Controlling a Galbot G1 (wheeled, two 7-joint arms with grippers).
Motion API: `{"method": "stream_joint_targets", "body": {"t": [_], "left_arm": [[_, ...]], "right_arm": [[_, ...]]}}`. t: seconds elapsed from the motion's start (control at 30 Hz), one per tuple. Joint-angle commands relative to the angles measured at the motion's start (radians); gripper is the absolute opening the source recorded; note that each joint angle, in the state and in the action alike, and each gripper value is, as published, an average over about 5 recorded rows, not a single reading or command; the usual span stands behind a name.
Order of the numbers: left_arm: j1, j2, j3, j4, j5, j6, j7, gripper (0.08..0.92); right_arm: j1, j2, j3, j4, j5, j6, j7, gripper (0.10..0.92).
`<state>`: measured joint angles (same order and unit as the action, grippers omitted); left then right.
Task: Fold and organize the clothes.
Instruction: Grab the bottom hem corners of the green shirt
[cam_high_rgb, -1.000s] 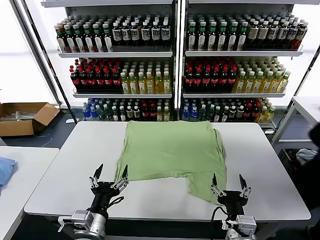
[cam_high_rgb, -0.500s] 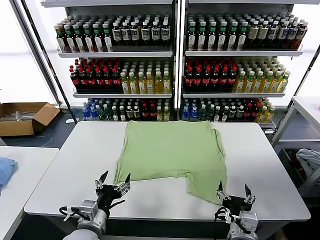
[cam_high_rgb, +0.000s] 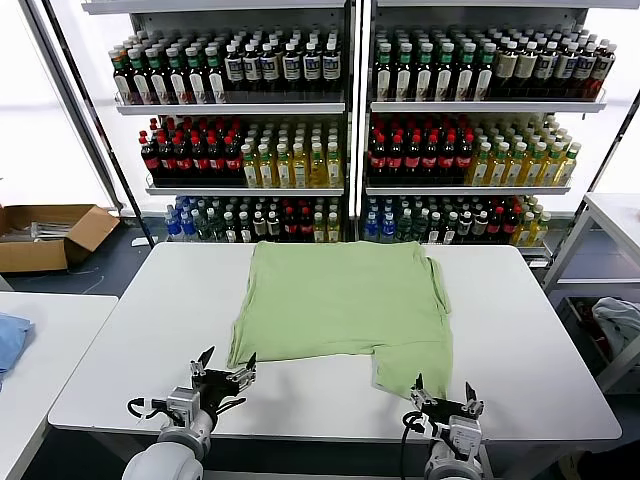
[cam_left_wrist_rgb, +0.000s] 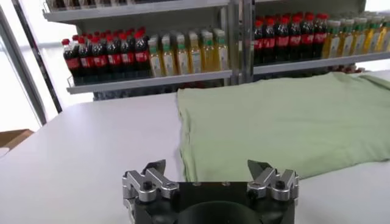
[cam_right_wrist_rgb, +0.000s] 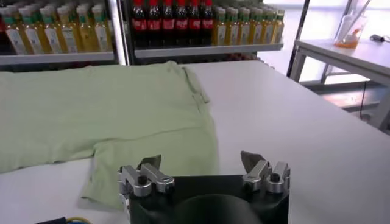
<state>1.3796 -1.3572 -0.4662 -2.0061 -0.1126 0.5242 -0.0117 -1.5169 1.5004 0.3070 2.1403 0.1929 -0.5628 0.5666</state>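
Both end effectors sit released at the bottom of the head view, left (cam_high_rgb: 223, 376) and right (cam_high_rgb: 444, 403). Above them the green shirt (cam_high_rgb: 345, 300) lies flat mid-desk (cam_high_rgb: 140, 330), its near right flap closest to the right end effector.

Bright even lighting, blown-out windows behind shelves (cam_high_rgb: 350, 120), soft faint shadows, sharp focus

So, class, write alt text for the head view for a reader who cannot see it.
A light green shirt lies flat on a white table, with the open left gripper and right gripper at the near edge. Bottle shelves stand behind.
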Motion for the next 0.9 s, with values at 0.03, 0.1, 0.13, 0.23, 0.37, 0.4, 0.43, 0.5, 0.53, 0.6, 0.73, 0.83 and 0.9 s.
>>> {"method": "stream_joint_targets", "body": {"t": [0.03, 0.1, 0.13, 0.23, 0.37, 0.4, 0.43, 0.5, 0.53, 0.6, 0.73, 0.83, 0.9], "left_arm": [[-0.020, 0.010, 0.000, 0.044, -0.001, 0.014, 0.000, 0.823], [-0.027, 0.010, 0.001, 0.052, -0.002, 0.010, -0.001, 0.823], [-0.031, 0.010, 0.001, 0.056, -0.002, 0.009, -0.001, 0.823], [-0.037, 0.009, 0.001, 0.063, -0.003, 0.007, -0.001, 0.823], [-0.039, 0.010, 0.001, 0.067, -0.004, 0.005, -0.001, 0.823], [-0.038, 0.010, 0.001, 0.067, -0.004, 0.005, -0.001, 0.823], [-0.037, 0.010, 0.001, 0.068, -0.004, 0.004, -0.001, 0.823], [-0.036, 0.010, 0.001, 0.068, -0.004, 0.004, -0.001, 0.823], [-0.036, 0.010, 0.001, 0.069, -0.004, 0.004, -0.001, 0.823], [-0.037, 0.010, 0.001, 0.074, -0.004, 0.003, 0.000, 0.823], [-0.053, 0.010, 0.000, 0.092, -0.005, -0.002, 0.001, 0.823], [-0.066, 0.010, 0.004, 0.103, -0.007, -0.003, 0.002, 0.823], [-0.073, 0.010, 0.006, 0.111, -0.007, -0.003, 0.003, 0.823]], "right_arm": [[0.007, 0.014, -0.024, -0.017, 0.001, -0.012, 0.011, 0.823], [0.007, 0.015, -0.022, -0.023, 0.001, -0.011, 0.011, 0.823], [0.008, 0.016, -0.021, -0.026, 0.002, -0.011, 0.011, 0.823], [0.009, 0.017, -0.016, -0.032, 0.002, -0.011, 0.012, 0.823], [0.011, 0.014, -0.011, -0.035, 0.004, -0.011, 0.010, 0.823], [0.011, 0.014, -0.011, -0.036, 0.004, -0.011, 0.009, 0.823], [0.011, 0.013, -0.010, -0.036, 0.005, -0.011, 0.008, 0.823], [0.012, 0.013, -0.009, -0.039, 0.006, -0.010, 0.007, 0.823], [0.012, 0.012, -0.009, -0.041, 0.007, -0.010, 0.006, 0.823], [0.012, 0.012, -0.008, -0.044, 0.009, -0.009, 0.005, 0.823], [0.010, 0.011, -0.008, -0.047, 0.012, -0.007, 0.002, 0.823], [0.010, 0.010, -0.006, -0.048, 0.013, -0.008, 0.001, 0.823], [0.010, 0.011, -0.006, -0.049, 0.013, -0.009, 0.001, 0.821]]}}
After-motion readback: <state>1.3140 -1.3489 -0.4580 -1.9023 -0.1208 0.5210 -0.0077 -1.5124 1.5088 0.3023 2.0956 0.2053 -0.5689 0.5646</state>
